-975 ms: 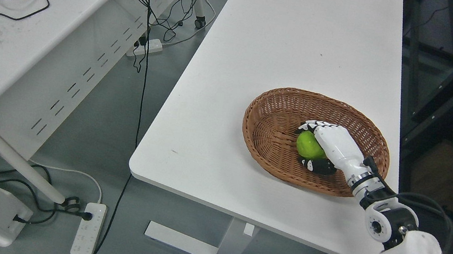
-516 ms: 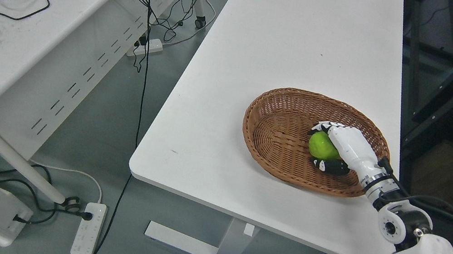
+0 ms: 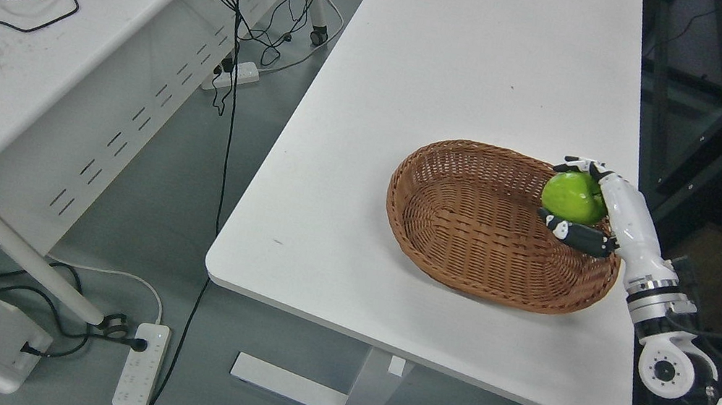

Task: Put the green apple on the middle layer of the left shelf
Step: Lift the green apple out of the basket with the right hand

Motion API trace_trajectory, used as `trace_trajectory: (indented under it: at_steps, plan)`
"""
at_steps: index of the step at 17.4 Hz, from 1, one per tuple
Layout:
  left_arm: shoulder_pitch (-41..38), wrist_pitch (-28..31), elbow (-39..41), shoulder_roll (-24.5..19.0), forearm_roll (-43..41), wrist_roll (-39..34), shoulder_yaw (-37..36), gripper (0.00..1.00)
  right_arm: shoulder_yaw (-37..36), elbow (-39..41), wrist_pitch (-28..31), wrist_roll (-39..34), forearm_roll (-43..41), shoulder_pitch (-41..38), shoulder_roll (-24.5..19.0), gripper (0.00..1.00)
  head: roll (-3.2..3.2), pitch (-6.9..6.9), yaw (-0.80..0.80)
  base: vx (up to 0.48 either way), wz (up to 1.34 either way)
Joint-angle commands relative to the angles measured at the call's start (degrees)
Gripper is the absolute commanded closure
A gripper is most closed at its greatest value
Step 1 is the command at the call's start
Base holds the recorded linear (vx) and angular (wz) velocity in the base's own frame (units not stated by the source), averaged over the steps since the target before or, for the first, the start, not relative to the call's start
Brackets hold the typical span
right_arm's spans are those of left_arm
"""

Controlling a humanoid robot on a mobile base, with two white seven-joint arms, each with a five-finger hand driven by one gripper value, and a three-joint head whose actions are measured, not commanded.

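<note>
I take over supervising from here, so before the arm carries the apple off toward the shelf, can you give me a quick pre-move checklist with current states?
1. Right hand closed around the green apple: ok.
2. Apple lifted out of the basket: ok, it is up near the far right rim.
3. Nothing else in the basket to snag: ok.
4. White table free of things beyond the basket: ok.
5. Left shelf, middle layer free: cannot tell, not identifiable in the head view.
6. Left arm out of the way: cannot tell, not in view.
</note>
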State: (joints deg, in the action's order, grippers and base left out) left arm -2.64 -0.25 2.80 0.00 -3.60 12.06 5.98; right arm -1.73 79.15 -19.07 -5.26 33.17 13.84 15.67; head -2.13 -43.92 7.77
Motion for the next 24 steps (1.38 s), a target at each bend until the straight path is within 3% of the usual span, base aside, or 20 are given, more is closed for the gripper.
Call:
trace_trajectory:
  at_steps: [1, 5, 9, 24]
  plan:
    - [0.0, -0.02, 0.01, -1.0, 0.0, -0.02, 0.0, 0.0, -13.3, 2.85, 3.59, 8.58, -3.9, -4.61, -10.83, 1.0, 0.0, 0.0, 0.0, 0.0, 0.0]
    - [0.0, -0.02, 0.01, -1.0, 0.0, -0.02, 0.0, 0.0, -13.3, 6.27, 4.65, 14.14, -3.99, -9.7, -14.67, 1.0, 0.0, 0.0, 0.0, 0.0, 0.0]
    - [0.0, -0.02, 0.01, -1.0, 0.0, -0.02, 0.0, 0.0, -11.11, 10.41, 8.42, 18.0, -4.25, -14.54, -14.67, 1.0, 0.0, 0.0, 0.0, 0.0, 0.0]
    - [0.0, -0.02, 0.01, -1.0, 0.0, -0.02, 0.0, 0.0, -6.27, 12.79, 9.49, 17.22, -8.55, -13.93, -14.67, 1.0, 0.0, 0.0, 0.0, -0.037, -0.02]
